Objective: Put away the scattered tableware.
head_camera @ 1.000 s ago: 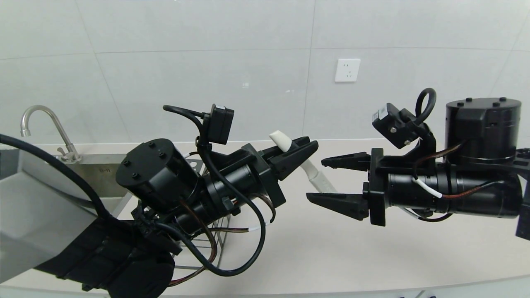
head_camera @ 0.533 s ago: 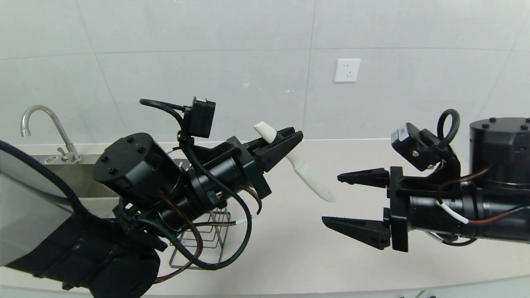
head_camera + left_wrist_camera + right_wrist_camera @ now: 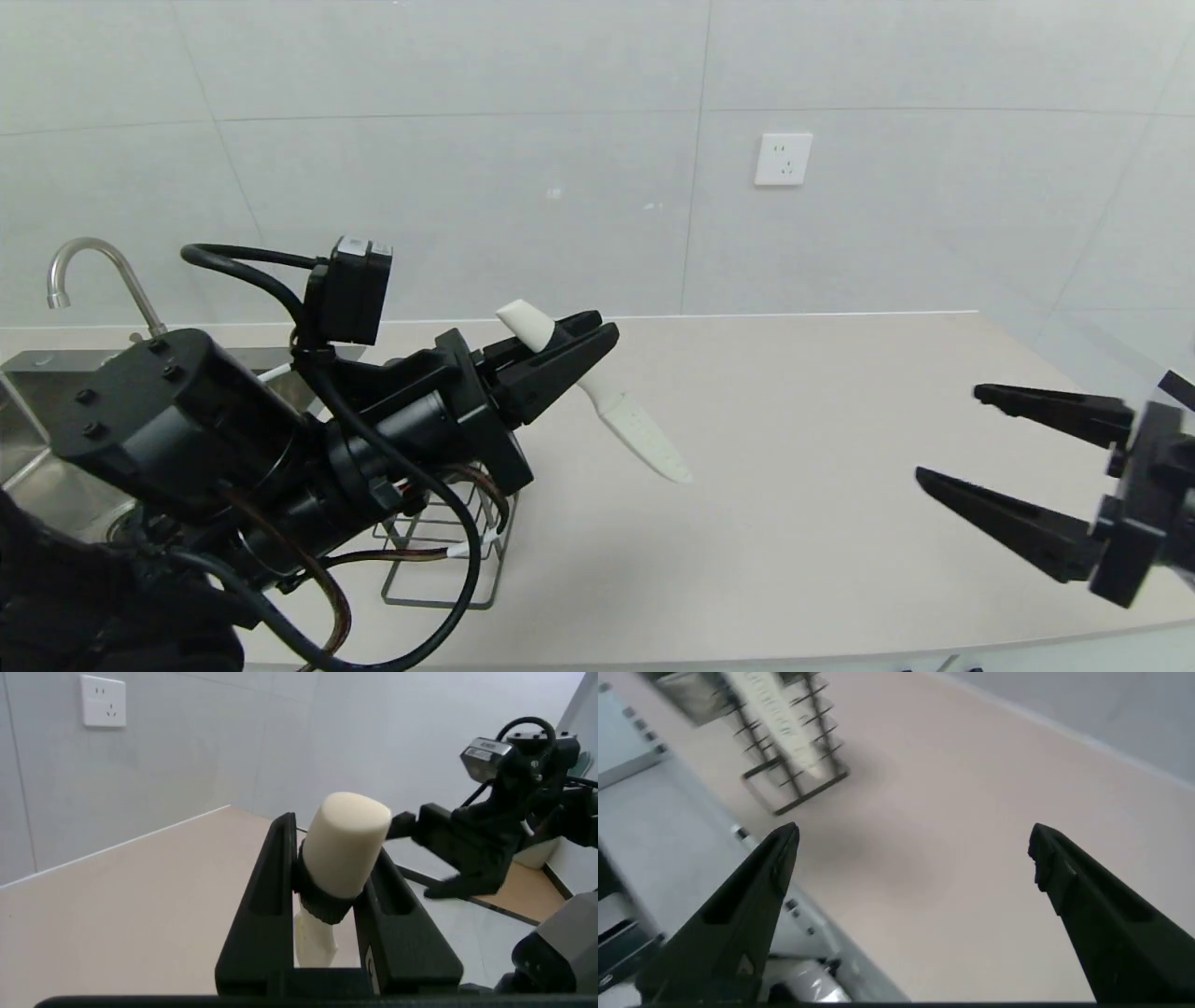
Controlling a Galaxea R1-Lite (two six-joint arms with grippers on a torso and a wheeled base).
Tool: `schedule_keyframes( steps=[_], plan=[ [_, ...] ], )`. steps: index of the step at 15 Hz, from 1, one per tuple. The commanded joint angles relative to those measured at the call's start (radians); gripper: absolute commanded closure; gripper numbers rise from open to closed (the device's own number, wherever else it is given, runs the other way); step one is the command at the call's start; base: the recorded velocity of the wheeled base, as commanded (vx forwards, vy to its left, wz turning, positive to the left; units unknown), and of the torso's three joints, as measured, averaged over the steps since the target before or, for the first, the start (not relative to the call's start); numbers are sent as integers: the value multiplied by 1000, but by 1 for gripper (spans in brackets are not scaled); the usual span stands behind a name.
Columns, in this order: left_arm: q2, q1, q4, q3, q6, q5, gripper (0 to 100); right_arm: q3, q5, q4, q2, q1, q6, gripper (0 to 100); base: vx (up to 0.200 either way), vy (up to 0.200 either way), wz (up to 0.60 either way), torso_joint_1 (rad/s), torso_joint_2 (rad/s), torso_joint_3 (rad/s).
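Knife [image 3: 644, 441], smooth white, rounded handle, pointed blade, is pinched by the left gripper [image 3: 602, 336]; the right gripper [image 3: 948, 432] is spread.

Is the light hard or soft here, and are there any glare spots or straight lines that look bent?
Head view: soft, even light; no hard-edged shadow on the counter under the knife; the counter's front edge bows. Right wrist view: only a faint, diffuse shadow on the counter beyond the right gripper. Left wrist view: the knife's handle is evenly lit, no glare.
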Motion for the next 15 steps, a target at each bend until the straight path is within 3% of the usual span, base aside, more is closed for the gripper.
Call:
schedule_keyframes(
  steps=[1,4,8,11,15],
  plan=[
    [-37,0,-1,22,0,0,100,104,-62,-16,-254,-108,-7,0,0,0,0,0,0,0],
    [-43,0,-1,24,0,0,100,133,-91,-8,-378,-160,-7,0,0,0,0,0,0,0],
    [-41,-17,-1,22,0,-2,100,226,-85,-7,-496,-316,2,0,0,0,0,0,0,0],
    [-43,-18,-1,24,2,-2,100,280,-83,-5,-622,-350,-3,0,0,0,0,0,0,0],
    [-44,-31,-1,29,83,0,100,345,-77,-8,-755,-359,-32,0,0,0,0,0,0,0]
  ],
)
